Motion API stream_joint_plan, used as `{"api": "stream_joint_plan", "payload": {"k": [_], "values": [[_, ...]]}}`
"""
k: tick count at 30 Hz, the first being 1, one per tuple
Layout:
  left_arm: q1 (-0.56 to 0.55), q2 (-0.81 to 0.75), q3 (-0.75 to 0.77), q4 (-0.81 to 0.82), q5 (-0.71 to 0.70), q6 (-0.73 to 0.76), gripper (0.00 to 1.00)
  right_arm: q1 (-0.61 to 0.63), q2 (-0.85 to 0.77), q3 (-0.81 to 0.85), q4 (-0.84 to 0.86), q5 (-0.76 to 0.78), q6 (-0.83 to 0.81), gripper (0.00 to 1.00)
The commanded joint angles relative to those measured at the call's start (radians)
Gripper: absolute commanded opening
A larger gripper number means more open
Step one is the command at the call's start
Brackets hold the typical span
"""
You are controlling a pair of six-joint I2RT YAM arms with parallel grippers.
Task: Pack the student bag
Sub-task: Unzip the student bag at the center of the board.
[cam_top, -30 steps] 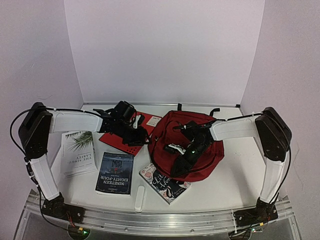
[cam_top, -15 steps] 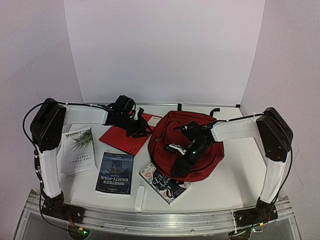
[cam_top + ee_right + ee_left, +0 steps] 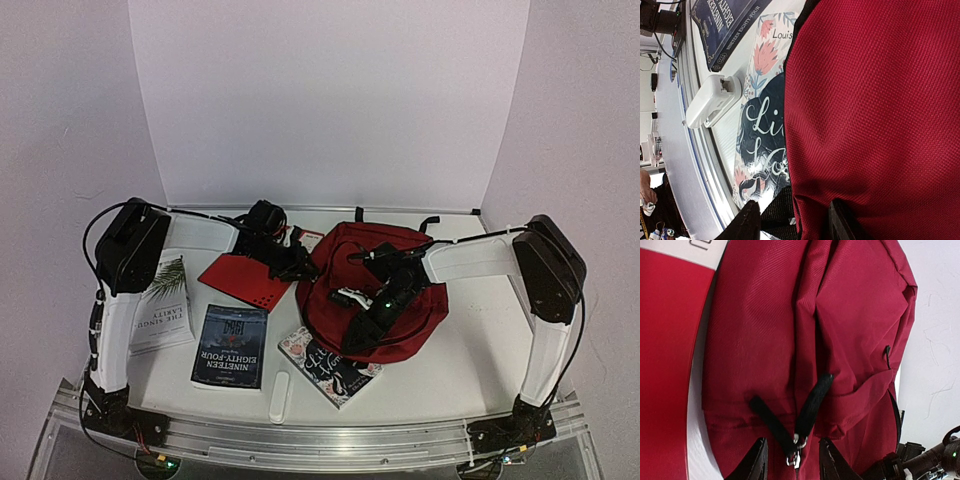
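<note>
The student bag (image 3: 405, 250) is dark red and lies at centre right of the table. My left gripper (image 3: 303, 265) is at the bag's left edge. In the left wrist view the bag (image 3: 765, 330) fills the middle of the frame. My left gripper (image 3: 792, 440) stands open, its jaws either side of two metal zipper pulls (image 3: 795, 457) with black tabs, touching neither. My right gripper (image 3: 362, 330) rests on the bag's near side. In the right wrist view it (image 3: 794, 205) is open at the edge of the bag fabric (image 3: 880, 100) beside a black strap (image 3: 777, 212).
A flat red folder (image 3: 245, 280) lies left of the bag. Along the front lie a palm-cover book (image 3: 165, 305), a dark blue "Nineteen Eighty-Four" (image 3: 230, 345) and a floral book (image 3: 325, 365) partly under the bag. A small white block (image 3: 280, 395) sits near the front rail.
My left arm has swung right, from above the red folder to the bag's left edge, and its jaws have narrowed a little. The right arm and the bag have not moved.
</note>
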Motion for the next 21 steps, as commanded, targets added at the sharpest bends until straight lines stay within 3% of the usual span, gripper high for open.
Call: {"api": "stream_joint_plan", "payload": {"k": [1, 5, 13, 21], "values": [[-0.006, 0.035, 0.077, 0.022, 0.016, -0.005, 0.36, 0.007, 0.020, -0.032, -0.047, 0.075, -0.006, 0.48], [-0.007, 0.041, 0.097, 0.021, 0.021, -0.006, 0.29, 0.007, 0.022, -0.033, -0.047, 0.076, -0.006, 0.48], [-0.007, -0.033, 0.025, 0.055, 0.002, 0.000, 0.01, 0.007, 0.016, -0.034, -0.048, 0.081, -0.005, 0.48], [-0.010, -0.131, -0.075, 0.107, 0.008, 0.014, 0.00, 0.006, 0.013, -0.032, -0.049, 0.086, -0.001, 0.48]]}}
